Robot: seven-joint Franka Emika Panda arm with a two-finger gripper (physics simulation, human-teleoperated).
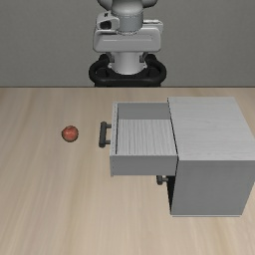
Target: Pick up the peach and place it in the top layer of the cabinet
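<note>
The wooden table [40, 209] takes up most of the room, pale and bare across the exterior view's left half. On the exterior view's right sits the grey cabinet [211, 149], a boxy unit. Its top drawer [144, 139] stands open, reaching out toward the exterior view's left, with a ribbed grey floor and nothing inside that I can make out. The dark handle [104, 133] sits on the drawer's front face.

At the far edge of the table the Franka arm [127, 15] is folded up over its dark base [127, 72]. The gripper [127, 42] hangs high there, well away from everything on the table. From here I cannot tell whether it is open or closed, and it carries nothing that I can see.

The peach [69, 133] is the smallest thing here, a reddish ball resting on the table. It lies just beyond the drawer handle on the exterior view's left, level with it and apart from it.

From the gripper, the peach is forward and off toward the exterior view's left, while the open drawer is almost straight ahead. I judge nothing has begun: the reach goes out and sideways to the fruit. Being round, it should allow a grasp from any direction. Then a short carry toward the exterior view's right, over the drawer front.
</note>
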